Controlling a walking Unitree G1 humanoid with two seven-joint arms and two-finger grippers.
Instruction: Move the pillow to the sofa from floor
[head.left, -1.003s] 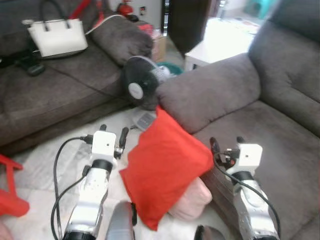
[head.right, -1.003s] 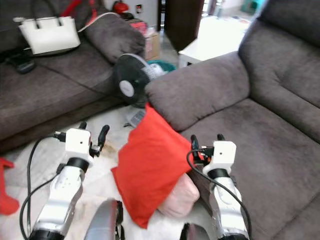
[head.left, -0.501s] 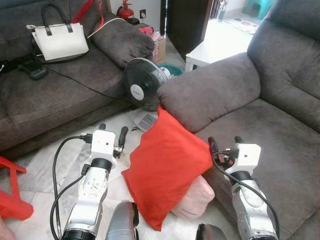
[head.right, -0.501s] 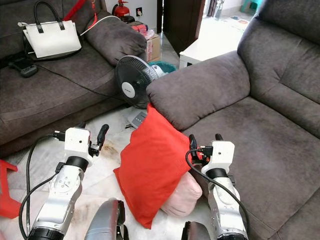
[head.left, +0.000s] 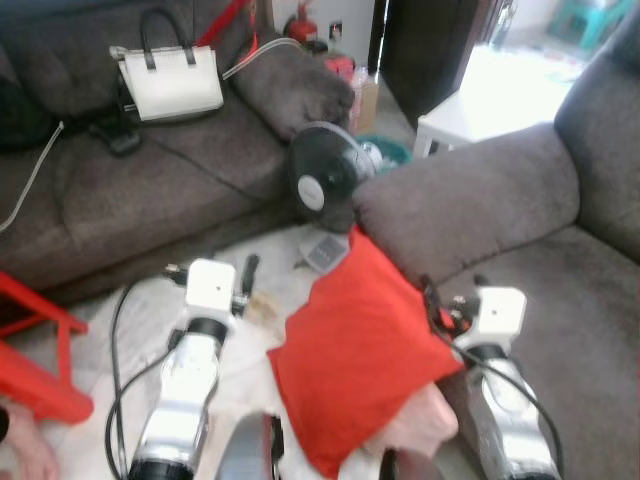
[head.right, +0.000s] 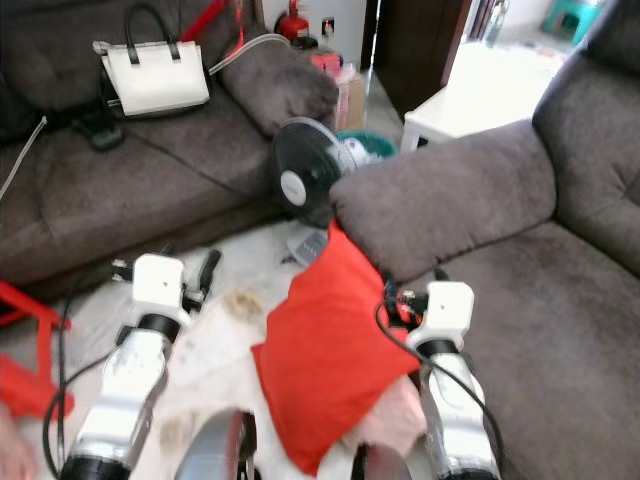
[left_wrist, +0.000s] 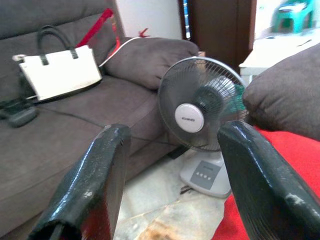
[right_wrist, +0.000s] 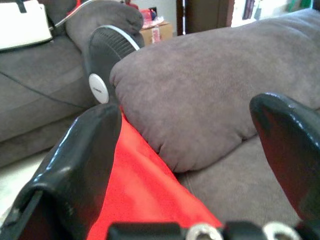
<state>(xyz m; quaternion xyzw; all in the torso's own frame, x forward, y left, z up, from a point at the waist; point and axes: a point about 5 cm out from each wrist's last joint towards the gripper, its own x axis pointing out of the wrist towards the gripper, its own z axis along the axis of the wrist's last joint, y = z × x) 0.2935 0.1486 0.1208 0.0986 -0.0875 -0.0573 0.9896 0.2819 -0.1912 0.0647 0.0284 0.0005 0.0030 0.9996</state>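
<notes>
**Spotter:** So, where is the pillow?

**Operator:** I see the red pillow (head.right: 335, 355) on the floor (head.right: 235, 265), leaning against the front of the right-hand sofa (head.right: 560, 330), just under its rolled armrest (head.right: 445, 205). Its top corner touches the armrest. A pink cushion (head.right: 400, 415) lies partly beneath it, on the near side.

**Spotter:** And the end effectors?

**Operator:** My left end effector (head.left: 212, 268) hovers over the floor to the left of the pillow, apart from it. In the left wrist view its fingers (left_wrist: 95, 175) stand wide, with nothing between them. My right end effector (head.right: 412, 290) sits at the pillow's right edge, close against the sofa front. In the right wrist view its fingers (right_wrist: 82, 165) are spread wide too, and the red fabric shows beside the nearer one; I cannot tell whether it touches.

**Spotter:** What else is around?

**Operator:** A black standing fan (head.right: 305, 185) is on the floor just beyond the pillow, between the two sofas. The far-left sofa (head.right: 150, 190) carries a white handbag (head.right: 155, 85) with black handles, and a cable runs across its seat. A red frame (head.left: 45, 350) stands on the floor at the near left. A white table (head.right: 470, 85) is far behind the armrest. The head views are a little blurred.
</notes>
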